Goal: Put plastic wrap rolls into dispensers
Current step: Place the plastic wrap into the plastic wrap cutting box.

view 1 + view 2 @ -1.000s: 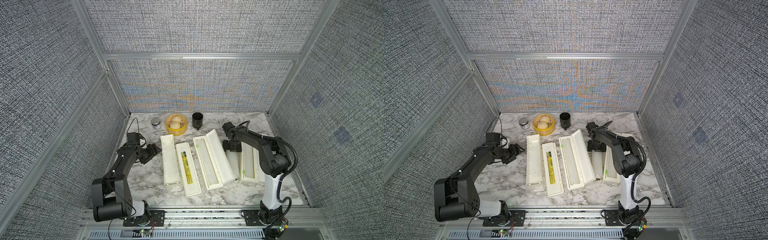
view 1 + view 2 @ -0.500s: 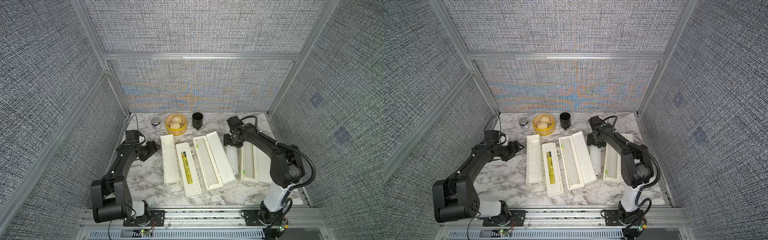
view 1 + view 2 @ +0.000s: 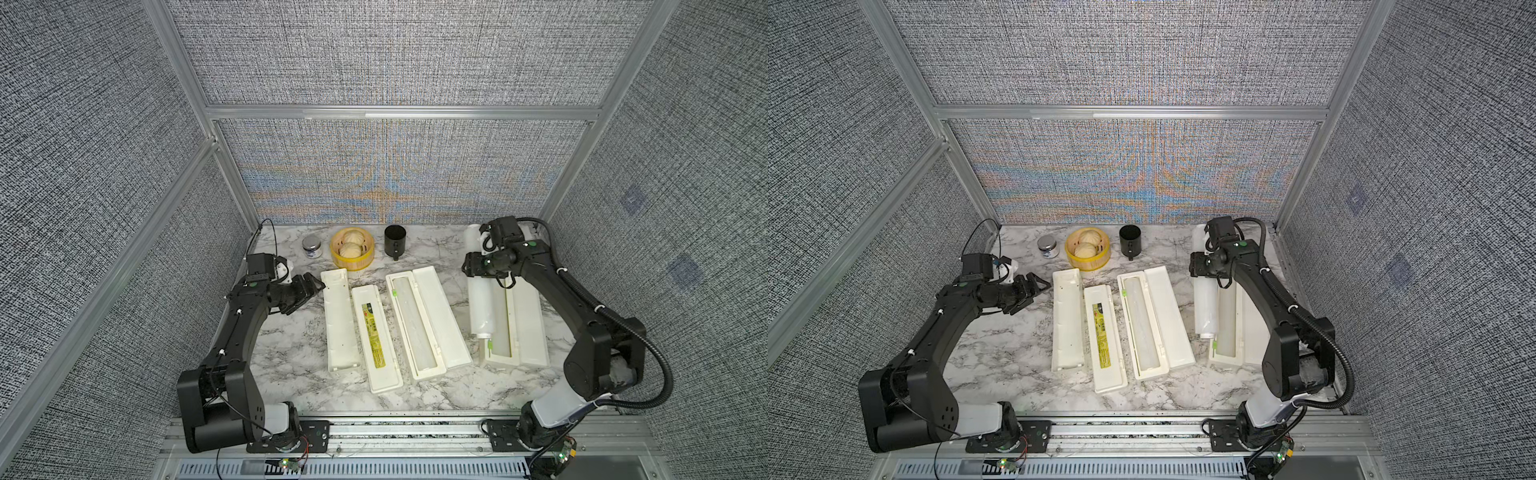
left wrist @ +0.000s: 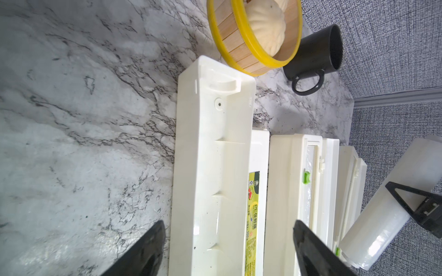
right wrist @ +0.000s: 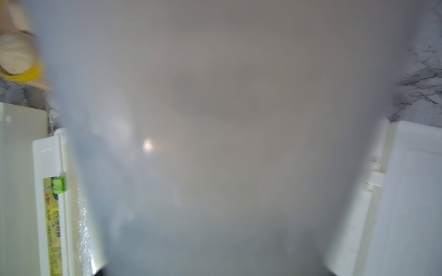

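- Translucent-white plastic wrap, the held roll (image 3: 481, 307), is clamped in the right end effector (image 3: 471, 270), which grips it nearer its far end, above the right side of the marble bench (image 3: 291, 357).
- Its long axis runs from the back of the bench to the front, nearly parallel to the dispensers. One end points at the back wall. The other end, with a narrow core stub, points toward the robot's base and sits at the left rim of the right dispenser (image 3: 528, 324).
- In the left wrist view the roll slants, and its far end seems raised.
- A pale blur of this roll fills the right wrist view.
- The left end effector (image 3: 309, 286) has its fingers apart and holds nothing. It sits just beside the far end of the left dispenser (image 3: 338, 320).
- All three dispensers lie side by side, with their long axes running back to front.
- The left dispenser shows two long cream halves, one plain and one with a yellow-green label strip (image 3: 374, 336). I cannot tell what is inside it.
- The middle dispenser (image 3: 442, 316) lies open, with a green clip (image 3: 394, 293) on its rim. Shiny film fills its trough, seemingly a second roll (image 3: 413, 328).
- The right dispenser lies open with its lid folded to the right. I cannot tell whether its grey trough holds a roll.
- At the back stand a yellow bamboo steamer (image 3: 357, 264) holding two pale buns (image 3: 350, 250), a black cup (image 3: 395, 245) and a small metal tin (image 3: 311, 248).
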`<move>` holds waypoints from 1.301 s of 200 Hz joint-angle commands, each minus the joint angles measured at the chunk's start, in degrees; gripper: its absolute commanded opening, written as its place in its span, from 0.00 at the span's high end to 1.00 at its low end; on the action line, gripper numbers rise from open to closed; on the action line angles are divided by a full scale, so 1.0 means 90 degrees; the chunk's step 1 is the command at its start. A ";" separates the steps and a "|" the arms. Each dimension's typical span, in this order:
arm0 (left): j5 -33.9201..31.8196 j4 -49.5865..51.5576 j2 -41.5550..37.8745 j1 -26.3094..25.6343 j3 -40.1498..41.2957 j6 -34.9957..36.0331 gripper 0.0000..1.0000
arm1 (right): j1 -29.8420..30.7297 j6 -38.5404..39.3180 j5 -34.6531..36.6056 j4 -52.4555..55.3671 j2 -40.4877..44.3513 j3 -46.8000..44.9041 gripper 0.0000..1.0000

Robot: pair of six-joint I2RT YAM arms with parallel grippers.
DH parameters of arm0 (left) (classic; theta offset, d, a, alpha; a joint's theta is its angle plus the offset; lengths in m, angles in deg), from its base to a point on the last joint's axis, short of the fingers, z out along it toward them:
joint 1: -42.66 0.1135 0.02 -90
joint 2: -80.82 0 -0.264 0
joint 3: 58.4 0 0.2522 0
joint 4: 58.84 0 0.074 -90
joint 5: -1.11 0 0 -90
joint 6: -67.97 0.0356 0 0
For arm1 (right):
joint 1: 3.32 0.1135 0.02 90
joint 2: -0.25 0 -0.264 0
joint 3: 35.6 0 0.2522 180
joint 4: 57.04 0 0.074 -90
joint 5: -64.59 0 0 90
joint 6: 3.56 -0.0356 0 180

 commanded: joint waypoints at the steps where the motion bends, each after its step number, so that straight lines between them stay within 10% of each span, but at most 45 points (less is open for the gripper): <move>1: 0.0377 0.0013 -0.0089 -0.0045 -0.0042 0.0167 0.15 | 0.0011 -0.0033 -0.1588 -0.0356 0.0120 0.0142 0.51; 91: 0.1106 -0.0339 -0.0022 -0.0800 -0.0037 0.0104 0.14 | 0.0776 -0.1803 -0.3193 -0.1705 0.0092 -0.0350 0.51; 200: 0.2759 -0.5321 0.0133 -0.2822 0.0745 -0.2646 0.01 | 0.1491 -0.4156 -0.4431 -0.4864 -0.0532 -0.0511 0.51; 260: 0.2846 -0.5382 0.0830 -0.3332 0.0300 -0.2589 0.01 | 0.1814 -0.4791 -0.4700 -0.5694 -0.0803 -0.0364 0.51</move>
